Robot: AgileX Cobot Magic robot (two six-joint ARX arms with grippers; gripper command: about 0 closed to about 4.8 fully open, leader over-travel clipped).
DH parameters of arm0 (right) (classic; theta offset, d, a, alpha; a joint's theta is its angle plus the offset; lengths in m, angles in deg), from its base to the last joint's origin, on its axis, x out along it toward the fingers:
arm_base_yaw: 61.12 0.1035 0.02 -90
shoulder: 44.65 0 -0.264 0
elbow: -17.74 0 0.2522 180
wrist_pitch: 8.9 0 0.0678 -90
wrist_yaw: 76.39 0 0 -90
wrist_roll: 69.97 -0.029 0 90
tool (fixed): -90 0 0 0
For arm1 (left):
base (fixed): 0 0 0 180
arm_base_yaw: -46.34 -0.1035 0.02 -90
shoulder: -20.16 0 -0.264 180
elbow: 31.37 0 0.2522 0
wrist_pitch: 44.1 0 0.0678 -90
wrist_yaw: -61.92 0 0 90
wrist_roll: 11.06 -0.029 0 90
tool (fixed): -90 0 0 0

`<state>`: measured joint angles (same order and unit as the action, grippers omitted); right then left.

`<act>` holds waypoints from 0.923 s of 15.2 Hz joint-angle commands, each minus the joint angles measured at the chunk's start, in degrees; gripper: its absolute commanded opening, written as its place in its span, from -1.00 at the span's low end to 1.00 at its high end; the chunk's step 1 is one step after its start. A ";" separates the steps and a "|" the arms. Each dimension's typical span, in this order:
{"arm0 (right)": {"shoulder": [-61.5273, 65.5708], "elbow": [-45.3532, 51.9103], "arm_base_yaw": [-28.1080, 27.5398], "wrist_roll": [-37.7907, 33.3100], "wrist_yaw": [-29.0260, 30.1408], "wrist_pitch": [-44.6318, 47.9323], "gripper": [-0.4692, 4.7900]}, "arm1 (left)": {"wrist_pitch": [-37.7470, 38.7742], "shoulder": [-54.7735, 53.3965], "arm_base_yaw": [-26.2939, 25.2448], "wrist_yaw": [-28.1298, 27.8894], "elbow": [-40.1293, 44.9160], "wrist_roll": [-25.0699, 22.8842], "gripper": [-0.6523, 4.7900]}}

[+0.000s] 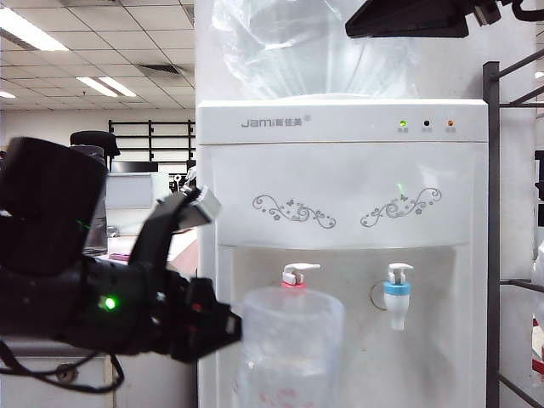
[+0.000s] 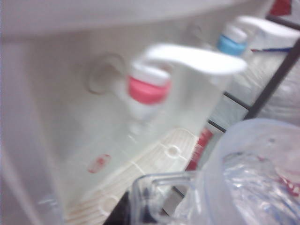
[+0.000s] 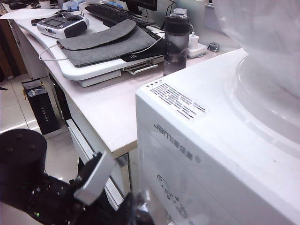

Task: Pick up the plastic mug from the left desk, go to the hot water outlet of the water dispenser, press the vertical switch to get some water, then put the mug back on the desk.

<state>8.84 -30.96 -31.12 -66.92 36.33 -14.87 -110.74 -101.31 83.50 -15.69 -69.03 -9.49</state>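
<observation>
While the plastic mug [image 1: 291, 348] is carried in front of the water dispenser [image 1: 340, 170], the following is recorded.

Left gripper: seen at the lower left of the exterior view [image 1: 223, 330]; its jaws are clamped together on the handle side of the mug. In the left wrist view only a dark finger tip is seen behind the clear handle, at the lower centre.

Plastic mug: held upright at the lower centre of the exterior view, in front of the dispenser's recess; its rim lies in front of the hot water outlet [image 1: 293, 284]. In the left wrist view the rim and handle are seen at the lower right [image 2: 243, 178], blurred.

Hot water outlet: white tap with a red-pink collar, left of the two taps in the exterior view; centre of the left wrist view [image 2: 149, 90]. Whether mug and tap touch cannot be told.

Vertical switch: white lever on top of the red-collared tap [image 1: 299, 272]; no gripper is seen on it.

Blue-collared tap: at the right of the recess [image 1: 397, 293], well apart from the mug.

Right gripper: partly seen at the top edge of the exterior view; it is recorded as fully closed, and nothing is seen held by it. A dark part of that arm is seen at the upper right of the exterior view [image 1: 412, 17].

Left desk: pale top seen at centre left of the right wrist view [image 3: 105, 105], beside the dispenser.

Grey bottle: stands on the desk at the upper centre of the right wrist view [image 3: 176, 43].
</observation>
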 commanded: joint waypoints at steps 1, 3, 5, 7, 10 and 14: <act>-0.07 -0.24 0.04 0.00 0.11 0.57 -0.84 | -2.89 -5.53 0.28 -0.83 -4.13 1.31 -0.78; -0.07 -0.24 0.04 0.00 0.11 0.57 -0.84 | -2.86 -7.74 0.28 -3.65 -5.44 2.16 -0.78; -0.07 -0.24 0.04 0.00 0.13 0.57 -0.84 | -2.86 -9.07 0.28 -6.34 -5.44 3.63 -0.78; -0.07 -0.24 0.04 0.02 0.11 0.57 -0.84 | -2.86 -10.51 0.31 -9.88 -6.47 4.96 -0.78; -0.07 -0.24 0.04 0.00 0.11 0.57 -0.84 | -2.84 -10.86 0.31 -12.31 -9.05 6.03 -0.78; -0.07 -0.24 0.04 0.02 0.09 0.57 -0.84 | -1.53 -11.10 0.28 -13.88 -9.57 6.64 -0.78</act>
<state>8.84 -30.96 -31.12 -66.92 36.33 -14.87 -109.63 -112.72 83.83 -28.37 -78.17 -3.66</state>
